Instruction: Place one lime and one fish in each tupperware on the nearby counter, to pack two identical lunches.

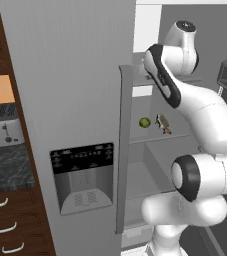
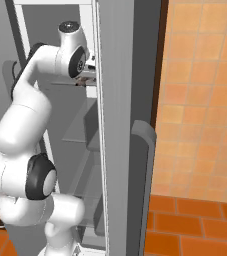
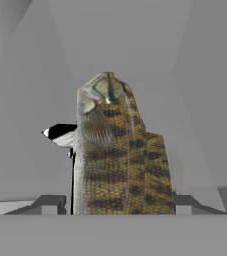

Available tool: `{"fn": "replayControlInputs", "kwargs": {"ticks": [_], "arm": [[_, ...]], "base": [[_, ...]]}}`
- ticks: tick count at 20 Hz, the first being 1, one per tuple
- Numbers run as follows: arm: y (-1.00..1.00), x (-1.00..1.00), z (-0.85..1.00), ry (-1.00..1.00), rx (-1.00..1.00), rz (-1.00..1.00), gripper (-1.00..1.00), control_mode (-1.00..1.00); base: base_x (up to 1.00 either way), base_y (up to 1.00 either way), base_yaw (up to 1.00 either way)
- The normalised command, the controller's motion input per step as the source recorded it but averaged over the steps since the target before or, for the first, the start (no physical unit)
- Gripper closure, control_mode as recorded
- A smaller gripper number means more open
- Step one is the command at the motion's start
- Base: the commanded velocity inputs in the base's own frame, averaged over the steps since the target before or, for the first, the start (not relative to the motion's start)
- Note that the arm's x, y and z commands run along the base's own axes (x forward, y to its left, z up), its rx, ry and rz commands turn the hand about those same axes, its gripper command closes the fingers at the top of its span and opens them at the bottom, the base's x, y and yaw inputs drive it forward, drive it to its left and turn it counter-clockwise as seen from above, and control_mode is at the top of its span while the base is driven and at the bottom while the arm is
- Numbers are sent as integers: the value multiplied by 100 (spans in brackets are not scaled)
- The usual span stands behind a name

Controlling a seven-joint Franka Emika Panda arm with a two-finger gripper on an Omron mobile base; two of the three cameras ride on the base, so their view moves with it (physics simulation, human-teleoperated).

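At the far left of the left base view, the counter (image 1: 5, 170) is seen with a toaster (image 1: 2, 132) on it. The door (image 1: 75, 100) is swung open, and behind it the fridge is used as the store. On a middle shelf (image 1: 177, 137) a lime (image 1: 144, 122) is laid, and just beside it, on its right, a second fish (image 1: 162, 124); they are near but apart. What is inside the tupperware cannot be told from these views.

Higher up, the gripper (image 3: 117, 205) is reached into the fridge. In the hand view a fish (image 3: 117, 150) is framed between the two fingertips (image 3: 50, 204), which are narrowed against its sides, so it is judged to be clamped at the body, head pointing away.

For a good step, the fish should be lifted a little before it is drawn back, so that it is not dragged over the shelf. The hand should be pulled straight out, because the door edge and the shelf above are close. The grip should be kept firm, since a slim, smooth body may be turned or slipped.
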Motion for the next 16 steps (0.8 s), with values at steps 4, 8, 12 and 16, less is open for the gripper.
{"fn": "replayControlInputs", "kwargs": {"ticks": [4, 8, 12, 16], "arm": [[0, -100, -2, 13, 0, -20, 100, -100], [0, -100, -24, 18, 0, -7, 100, -100], [0, -100, -37, 9, 4, 0, 100, -100], [0, -100, -56, -3, 12, 0, 100, -100]], "base": [[0, 0, 0], [0, 0, 0], [0, 0, 0], [0, 0, 0]]}}
